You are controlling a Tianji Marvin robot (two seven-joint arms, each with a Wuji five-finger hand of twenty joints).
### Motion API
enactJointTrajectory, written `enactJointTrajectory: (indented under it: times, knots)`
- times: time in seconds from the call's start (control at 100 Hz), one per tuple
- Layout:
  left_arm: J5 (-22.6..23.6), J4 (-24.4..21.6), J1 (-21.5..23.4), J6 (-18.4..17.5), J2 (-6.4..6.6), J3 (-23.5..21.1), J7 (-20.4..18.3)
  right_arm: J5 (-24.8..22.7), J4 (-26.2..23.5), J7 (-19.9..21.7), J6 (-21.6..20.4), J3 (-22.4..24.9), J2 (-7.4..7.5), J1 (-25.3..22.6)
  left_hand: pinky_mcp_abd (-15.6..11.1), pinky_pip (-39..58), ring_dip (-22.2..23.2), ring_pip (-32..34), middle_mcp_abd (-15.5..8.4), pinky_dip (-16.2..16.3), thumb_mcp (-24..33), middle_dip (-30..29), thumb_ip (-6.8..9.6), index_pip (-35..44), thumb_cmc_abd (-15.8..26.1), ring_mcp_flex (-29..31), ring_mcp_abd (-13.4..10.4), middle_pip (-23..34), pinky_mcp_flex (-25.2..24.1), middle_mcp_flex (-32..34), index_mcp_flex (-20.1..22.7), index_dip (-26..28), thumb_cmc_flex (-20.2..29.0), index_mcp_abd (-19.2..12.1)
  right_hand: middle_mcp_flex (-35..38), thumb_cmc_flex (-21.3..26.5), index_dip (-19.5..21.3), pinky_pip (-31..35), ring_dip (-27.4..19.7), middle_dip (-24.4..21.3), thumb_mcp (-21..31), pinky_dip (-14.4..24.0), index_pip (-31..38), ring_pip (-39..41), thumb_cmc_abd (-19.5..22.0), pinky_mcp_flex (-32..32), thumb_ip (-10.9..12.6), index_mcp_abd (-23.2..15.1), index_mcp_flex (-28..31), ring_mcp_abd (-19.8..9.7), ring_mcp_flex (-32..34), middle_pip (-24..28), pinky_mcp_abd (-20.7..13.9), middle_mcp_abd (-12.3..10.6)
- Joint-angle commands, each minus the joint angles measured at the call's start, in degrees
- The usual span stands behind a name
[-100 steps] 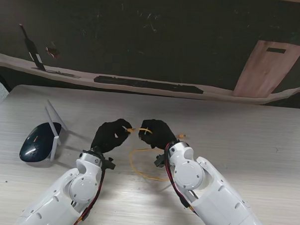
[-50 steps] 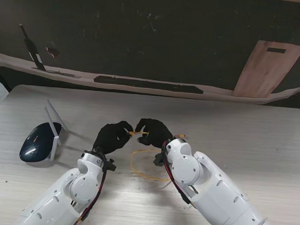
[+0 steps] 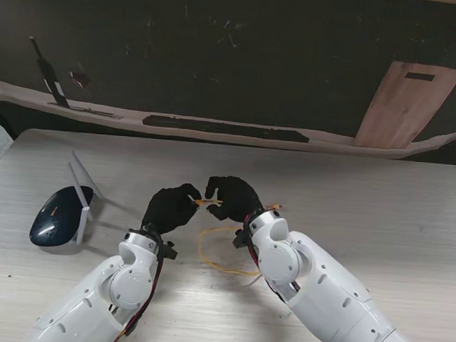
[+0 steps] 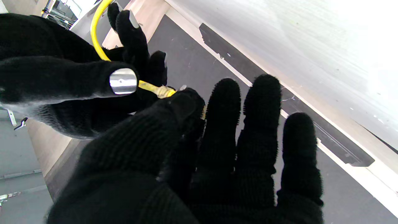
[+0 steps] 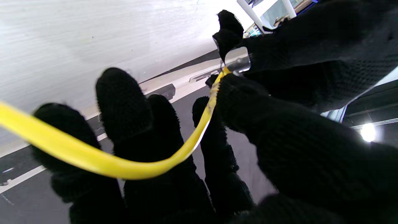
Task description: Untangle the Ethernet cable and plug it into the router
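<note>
Stand view showed both hands meeting over the middle of the counter point(image 3: 408, 217), which lay bare to the right and toward the far edge. The left hand point(image 3: 170, 206) pinched the yellow cable point(image 3: 205, 202) where it bridged the small gap between them; the right hand's thumb and forefinger stood open around it. More cable looped on the counter nearer to me point(image 3: 209, 253), partly hidden by the right forearm. The dark router point(image 3: 53, 216), with white antennas, sat well apart to the left, close to the counter's left edge.

Left wrist view had the left hand's thumb and forefinger point(image 4: 183, 105) closed on the cable's pale plug end point(image 4: 161, 91); its other fingers stood loosely extended. The plug itself was mostly covered.

Right wrist view showed the cable passing between the right thumb point(image 5: 239, 96) and fingers, the near stretch blurred.
</note>
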Motion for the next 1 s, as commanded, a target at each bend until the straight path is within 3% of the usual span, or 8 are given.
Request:
enactJointTrajectory:
  times: [0.0, 0.25, 0.58, 0.99]
  knots:
    - [-0.18, -0.25, -0.12, 0.47, -0.21, 0.22, -0.93, -0.07, 0.11, 0.76, -0.54, -0.36, -0.24, 0.00, 0.75, 2.30, 0.44, 1.31, 0.84, 1.55, 2.97, 0.23, 1.51, 5.52, 0.35, 1.25, 5.97, 1.42, 0.05, 1.56, 3.64, 0.84, 0.36, -0.31, 0.90, 1.43, -1.50, 3.36, 1.27, 0.12, 1.32, 1.22, 1.70, 1.72, -1.57, 1.70, -1.66, -0.56, 0.84, -0.60, 1.63, 1.07, -1.34, 0.94]
    - [-0.30, -0.22, -0.27, 0.74, -0.20, 0.41, -1.19, -0.28, 1.62, -0.48, -1.93, -1.45, -0.70, 0.84, 0.67, 2.31, 0.42, 1.44, 0.75, 1.57, 2.80, 0.28, 1.48, 5.68, 0.47, 0.98, 5.87, 1.57, -0.07, 1.38, 3.49, 0.96, 0.35, -0.50, 4.25, 3.27, -4.32, 6.91, 3.69, -1.54, 0.39, 4.41, 5.03, 6.87, -0.28, 3.02, -2.09, -0.21, 2.83, -1.36, 1.74, 1.08, -3.04, 0.92]
    - [-0.38, -0.20, -0.31, 0.64, -0.20, 0.48, -1.30, -0.51, 2.42, -0.64, -1.97, -2.17, -0.84, 1.42, 0.35, 2.11, 0.37, 1.34, 0.51, 1.55, 2.22, 0.41, 1.49, 5.93, 0.89, 0.23, 5.88, 1.52, -0.76, 0.88, 3.04, 1.22, 0.54, -1.18, 6.01, 5.06, -4.83, 9.87, 5.46, -3.03, 0.33, 6.90, 4.74, 10.62, 2.10, 4.17, -1.42, 0.50, 4.71, -2.28, 1.96, 1.35, -5.11, 1.35]
    - [-0.58, -0.26, -0.28, 0.50, -0.19, 0.47, -1.50, -1.19, 3.16, -1.03, -1.23, -3.02, -0.99, 2.01, 0.38, 1.87, 0.42, 1.18, 0.36, 1.53, 1.87, 0.62, 1.48, 6.06, 1.08, -0.27, 5.97, 1.23, -1.25, 0.59, 2.74, 1.36, 0.68, -1.33, 7.07, 6.47, -5.34, 16.48, 9.65, -3.24, 0.44, 12.19, 4.26, 19.36, 2.51, 6.28, -1.11, 1.78, 5.49, -5.97, 2.30, 4.81, -11.61, 2.44]
